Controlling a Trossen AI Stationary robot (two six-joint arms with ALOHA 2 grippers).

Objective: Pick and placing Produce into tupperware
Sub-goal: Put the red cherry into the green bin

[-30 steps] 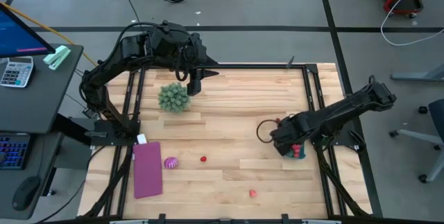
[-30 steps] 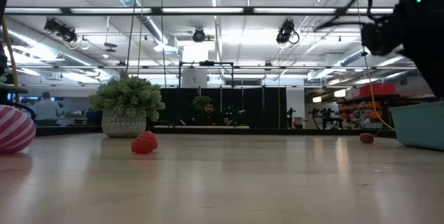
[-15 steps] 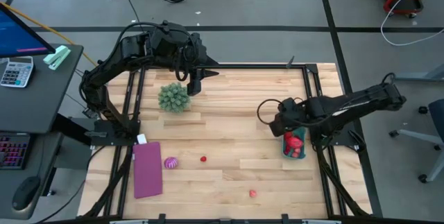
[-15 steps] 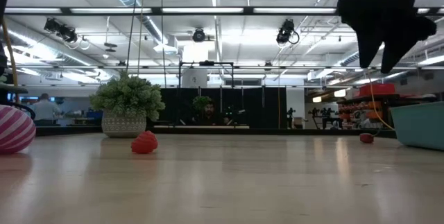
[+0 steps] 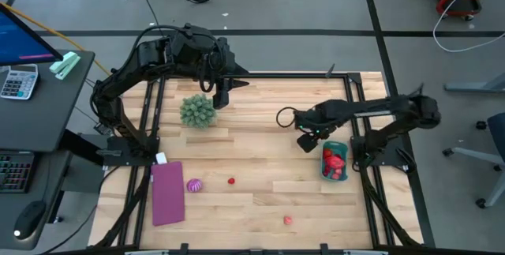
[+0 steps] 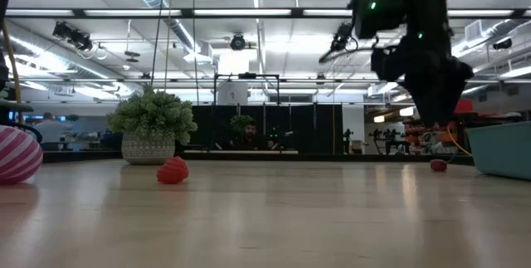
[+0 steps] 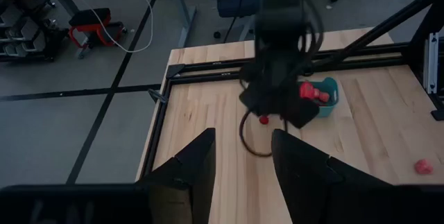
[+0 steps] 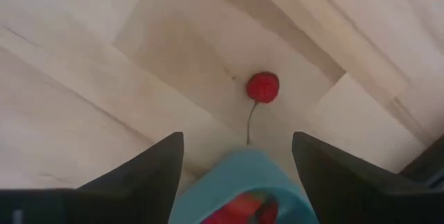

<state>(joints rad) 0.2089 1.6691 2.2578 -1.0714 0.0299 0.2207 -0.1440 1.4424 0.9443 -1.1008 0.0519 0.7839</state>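
Wooden counter (image 5: pixel 260 129) is carrying everything inside a black frame. Left arm is folding over the far left corner, its left gripper (image 5: pixel 218 97) hanging just beside the green spiky plant ball (image 5: pixel 196 110), fingers (image 7: pixel 191 165) standing apart with nothing between them. Right arm is reaching in level from the right edge toward counter middle, wrist tilting down; right gripper (image 5: pixel 308 140) is hovering just left of the tub, fingers (image 8: pixel 149 165) spread wide, empty. Purple mat (image 5: pixel 166 193) is lying flat near the left front edge, long axis running front to back. Teal tupperware (image 5: pixel 334 163) is sitting near the right edge, long axis front to back, open side up, holding several red pieces (image 5: pixel 334 162). Striped magenta round fruit (image 5: pixel 194 185) is resting just beside the mat. Small red berry (image 5: pixel 231 181) is lying to its right, apart. Pink piece (image 5: pixel 288 220) is lying near the front edge, well apart from the tub. Cherry (image 8: pixel 263 86) is lying on the wood just beside the tub's rim, stem pointing toward the tub.
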